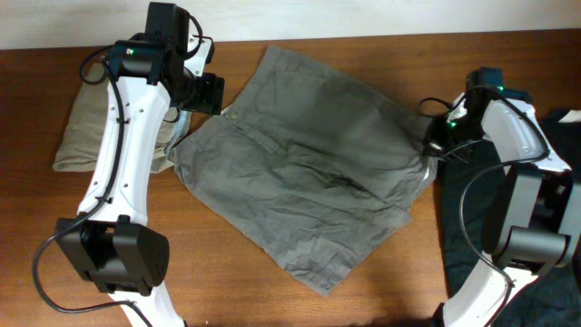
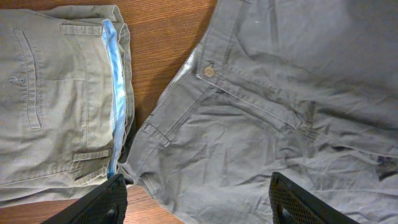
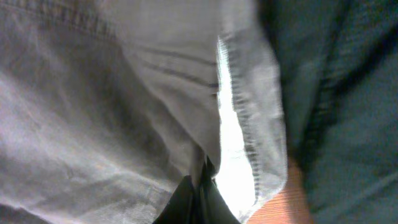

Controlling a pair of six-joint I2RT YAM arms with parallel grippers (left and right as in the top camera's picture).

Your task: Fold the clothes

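The wrinkled grey shorts (image 1: 309, 163) lie spread across the middle of the table, waistband toward the left. In the left wrist view their waistband button (image 2: 209, 71) and fly show. My left gripper (image 2: 196, 202) is open, hovering over the waistband corner of the grey shorts (image 2: 261, 124). My right gripper (image 3: 202, 199) is shut on the hem of the grey shorts (image 3: 124, 99) at their right edge (image 1: 428, 150). The khaki-beige shorts (image 1: 86, 127) lie folded at the far left, also in the left wrist view (image 2: 56, 93). The black garment (image 1: 481, 218) lies at the right.
The wooden table (image 1: 272, 291) shows bare in front of the shorts and along the back. The black garment also fills the right side of the right wrist view (image 3: 348, 93). A white wall edge (image 1: 363, 18) runs along the back.
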